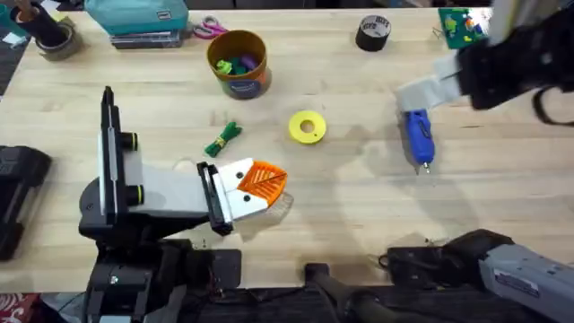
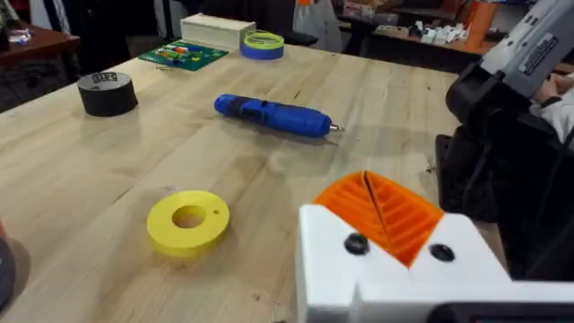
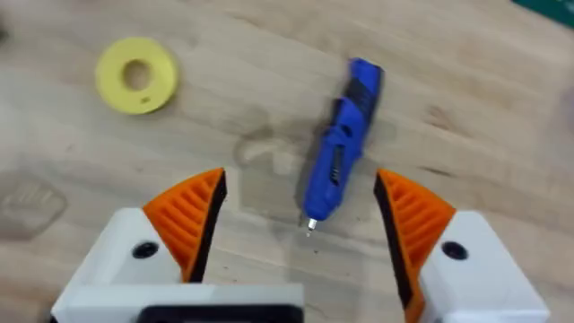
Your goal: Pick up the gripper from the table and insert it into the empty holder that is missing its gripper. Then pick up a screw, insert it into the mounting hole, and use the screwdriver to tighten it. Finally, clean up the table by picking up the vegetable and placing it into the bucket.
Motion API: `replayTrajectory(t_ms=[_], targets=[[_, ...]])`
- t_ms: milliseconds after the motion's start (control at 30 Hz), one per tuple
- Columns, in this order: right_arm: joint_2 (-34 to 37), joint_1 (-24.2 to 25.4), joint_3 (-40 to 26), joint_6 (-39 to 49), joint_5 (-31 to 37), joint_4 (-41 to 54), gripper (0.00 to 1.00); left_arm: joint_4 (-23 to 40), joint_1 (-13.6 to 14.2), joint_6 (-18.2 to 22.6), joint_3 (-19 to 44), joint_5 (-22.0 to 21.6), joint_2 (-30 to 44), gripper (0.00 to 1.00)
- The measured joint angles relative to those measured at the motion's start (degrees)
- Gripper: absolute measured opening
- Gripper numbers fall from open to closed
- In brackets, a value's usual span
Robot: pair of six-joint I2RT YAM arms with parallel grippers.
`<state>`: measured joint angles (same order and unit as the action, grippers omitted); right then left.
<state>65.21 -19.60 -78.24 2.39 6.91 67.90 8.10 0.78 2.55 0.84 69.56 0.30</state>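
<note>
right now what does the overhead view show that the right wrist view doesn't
Overhead alone: the bucket, the vegetable, the black tape roll, and the left gripper with its orange pads together. Right wrist alone: the right gripper seen close, jaws spread wide, hovering above the table. Both: the screwdriver lying on the table and the yellow ring beside it.

Lay flat mid-table: yellow ring-shaped disc (image 1: 307, 126). Stood near the far edge: black tape roll (image 1: 373, 32). Rested beyond it: green circuit board (image 1: 462, 27). Sat far-left: pink-handled scissors (image 1: 208, 29).
</note>
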Motion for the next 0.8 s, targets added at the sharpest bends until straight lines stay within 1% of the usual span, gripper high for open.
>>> replayTrajectory(t_ms=[133,200,267,467,667,800], targets=[[1.1,8.7,0.0,-1.2,0.8,0.0,0.996,0.0,0.0,0.0,0.0,0.0,0.0,0.013],[2.3,11.8,0.0,-1.7,0.8,-0.1,0.997,0.0,0.0,0.0,0.0,0.0,0.0,0.013],[3.6,13.6,0.0,-2.0,0.9,-0.2,0.997,0.0,0.0,0.0,0.0,0.0,0.0,0.013],[9.4,14.3,0.0,-2.2,1.0,-0.4,0.996,0.0,0.0,0.0,0.0,0.0,0.0,0.013],[17.0,14.3,0.0,-2.2,1.0,-0.9,0.996,0.0,0.0,0.0,0.0,0.0,0.0,0.013],[21.5,14.4,0.4,-2.2,1.0,-5.0,0.995,0.0,0.0,0.0,0.0,-0.1,0.0,0.013]])
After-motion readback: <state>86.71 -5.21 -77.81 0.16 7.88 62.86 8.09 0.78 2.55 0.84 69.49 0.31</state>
